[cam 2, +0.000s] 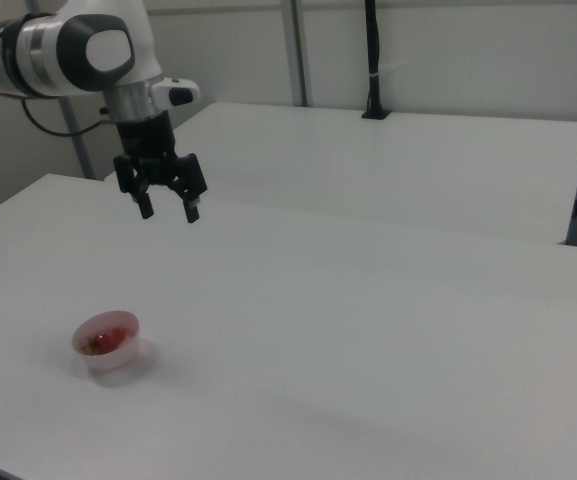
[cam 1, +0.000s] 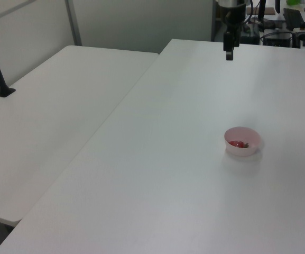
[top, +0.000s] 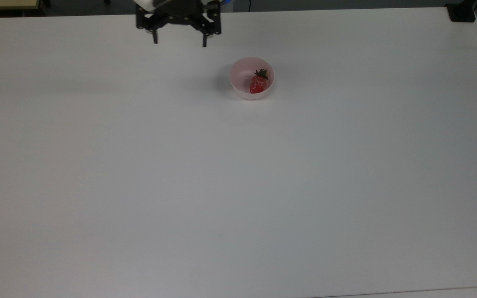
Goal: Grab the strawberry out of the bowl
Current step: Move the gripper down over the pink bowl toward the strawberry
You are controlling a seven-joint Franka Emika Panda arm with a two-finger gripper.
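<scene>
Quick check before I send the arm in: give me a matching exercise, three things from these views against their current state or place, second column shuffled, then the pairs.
Things:
1. strawberry
2. bowl
3. gripper

States or places:
A. open, in the air above the table, up and toward the top view's left of the fruit
B. pale pink, standing on the table
C. red with a green cap, lying inside the pink dish

Pairs: 1-C, 2-B, 3-A
</scene>
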